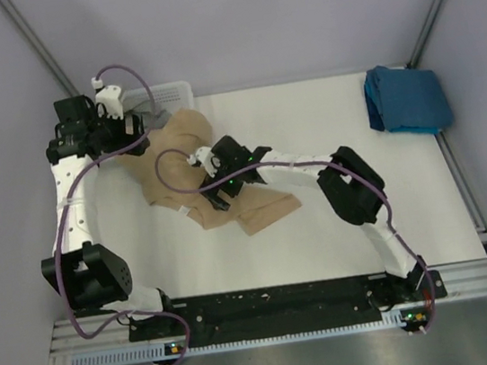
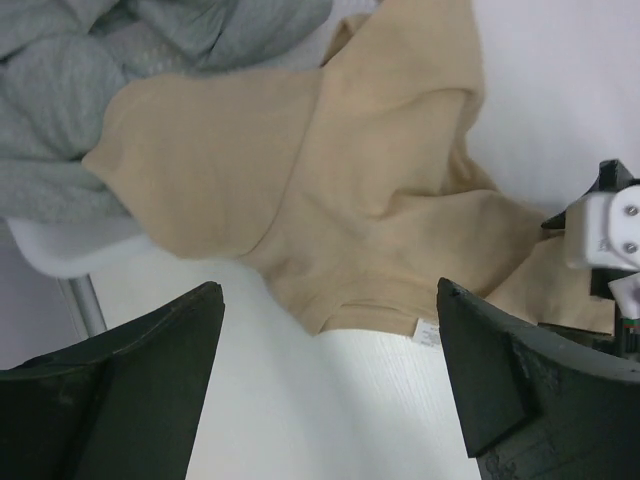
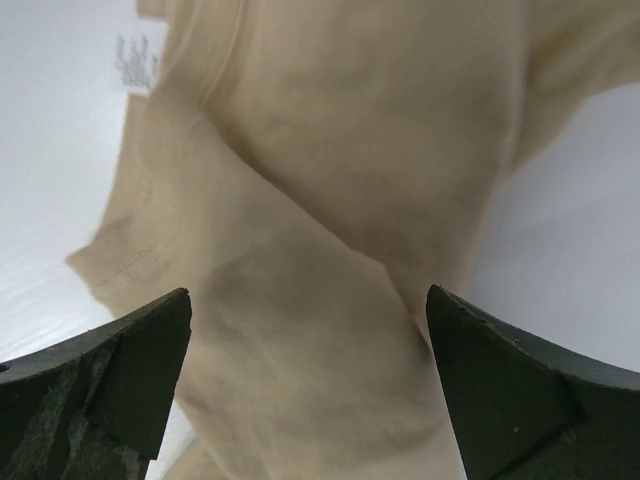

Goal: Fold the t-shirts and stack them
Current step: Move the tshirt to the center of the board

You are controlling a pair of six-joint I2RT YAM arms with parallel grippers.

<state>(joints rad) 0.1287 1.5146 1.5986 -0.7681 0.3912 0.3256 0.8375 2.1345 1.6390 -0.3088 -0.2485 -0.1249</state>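
Shirt of tan soft cloth with short sleeves (image 1: 175,147) lies crumpled and unfolded on the left half of the white table top (image 1: 324,108). Its far end reaches the white plastic slatted basket (image 1: 167,91) at the table's far left edge. In the left wrist view, part of the tan shirt (image 2: 330,180) overlaps the basket's rim (image 2: 70,250) and touches the grey-green cloth t-shirt (image 2: 120,60) bunched inside.

The teal-blue cloth t-shirt (image 1: 406,99) sits folded in a compact pile at the far right corner, well apart from the other two.

Left gripper (image 1: 138,132) hovers at the basket end of the tan shirt. In its own view the left gripper (image 2: 330,400) has its jaws spread wide, with nothing between them but bare table and the shirt's edge.

Right gripper (image 1: 210,183) is over the middle of the tan shirt. Its wrist view shows the right gripper (image 3: 310,380) spread wide above creased tan cloth (image 3: 350,150), clamping nothing.

Markings: a small white sewn-in tag (image 2: 428,332) sits at a hemmed edge of the tan shirt, and its print is too small to read. Faint grey lettering (image 3: 135,62) appears at the upper left of the right wrist view, just beside the shirt's stitched edge. It is blurred and illegible, and the surface carrying it cannot be determined. No brand name is readable in any view.
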